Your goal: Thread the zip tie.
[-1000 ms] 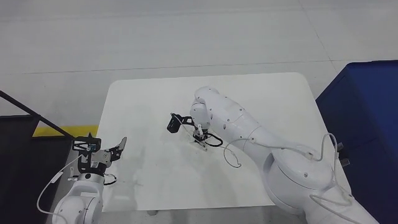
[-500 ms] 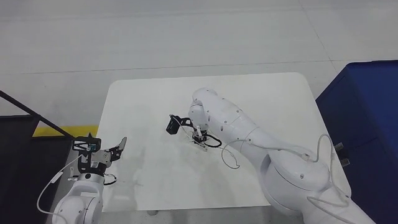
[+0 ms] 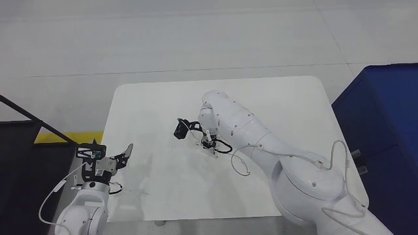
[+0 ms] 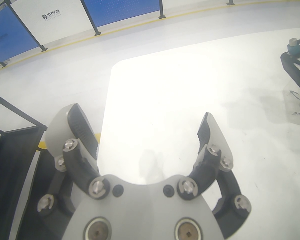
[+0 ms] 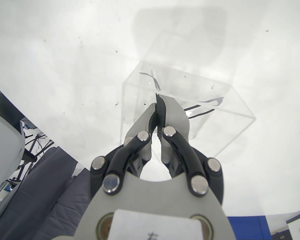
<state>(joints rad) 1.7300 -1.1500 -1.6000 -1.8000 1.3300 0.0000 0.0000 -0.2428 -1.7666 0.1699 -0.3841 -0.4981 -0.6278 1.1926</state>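
Observation:
My right gripper (image 5: 158, 101) is shut on a thin black zip tie (image 5: 155, 83), held against the upper edge of a small clear plastic box (image 5: 225, 116). The strip's end shows through the box wall, and a second black stretch (image 5: 215, 101) runs along the box's other side. In the top view this gripper (image 3: 209, 145) is near the middle of the white table (image 3: 157, 104), with its own black cable loop (image 3: 225, 149) beside it. My left gripper (image 4: 142, 121) is open and holds nothing, at the table's near left corner (image 3: 117, 158).
A dark blue bin (image 3: 385, 104) stands off the table's right side. A black frame (image 3: 26, 163) stands off its left edge, close to the left arm. The left wrist view shows the right gripper (image 4: 298, 61) and the clear box (image 4: 293, 101) far off.
The right arm has shifted slightly to the left with the zip tie in its grip. The left arm has not moved.

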